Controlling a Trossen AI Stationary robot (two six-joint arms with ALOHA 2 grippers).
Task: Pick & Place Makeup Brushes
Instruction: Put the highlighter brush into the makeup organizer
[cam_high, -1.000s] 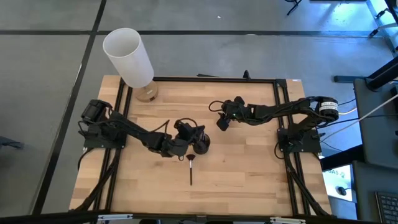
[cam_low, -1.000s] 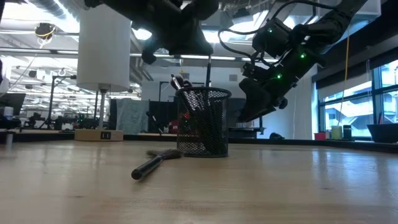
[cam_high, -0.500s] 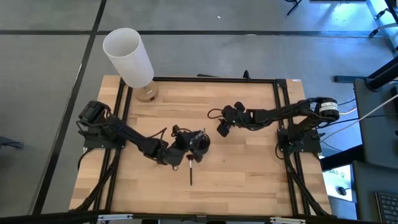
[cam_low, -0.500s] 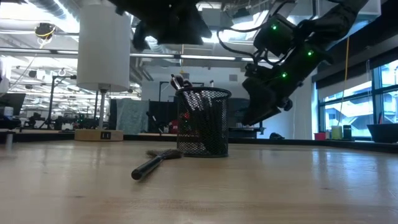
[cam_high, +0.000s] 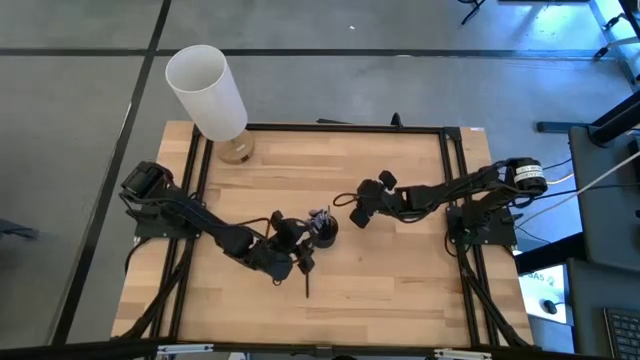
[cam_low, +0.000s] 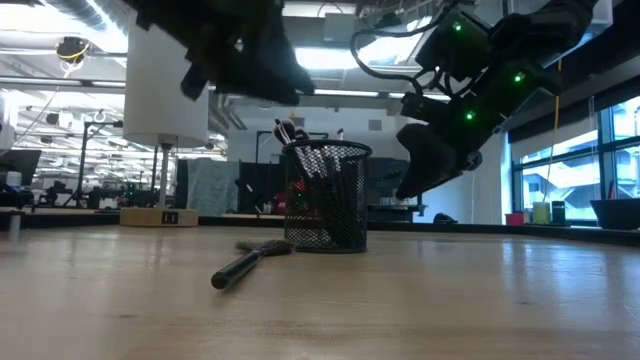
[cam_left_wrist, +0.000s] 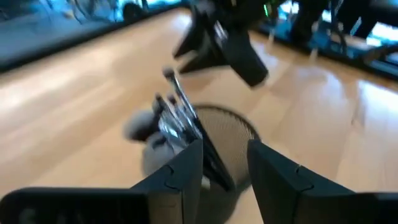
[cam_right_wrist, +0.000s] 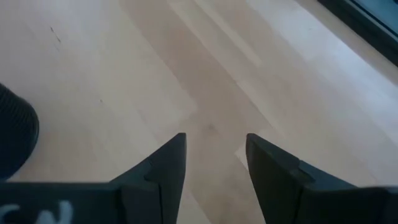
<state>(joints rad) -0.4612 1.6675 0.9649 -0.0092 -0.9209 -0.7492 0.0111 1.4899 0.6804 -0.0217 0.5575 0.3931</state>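
One makeup brush (cam_high: 306, 280) lies pointing at the mesh cup (cam_high: 324, 232), beside the empty, parted left gripper (cam_high: 297, 258).

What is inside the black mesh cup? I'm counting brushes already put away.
Several makeup brushes stand in the mesh cup, tips poking above its rim. An exact count is impossible: the handles overlap and the mesh hides them. One brush lies on the table.

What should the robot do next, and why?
Probably lower the left gripper toward the one makeup brush lying flat on the table. Its fingers look open with nothing between them, the other brushes already stand in the mesh cup, and the right gripper hangs open and empty on the cup's other side.
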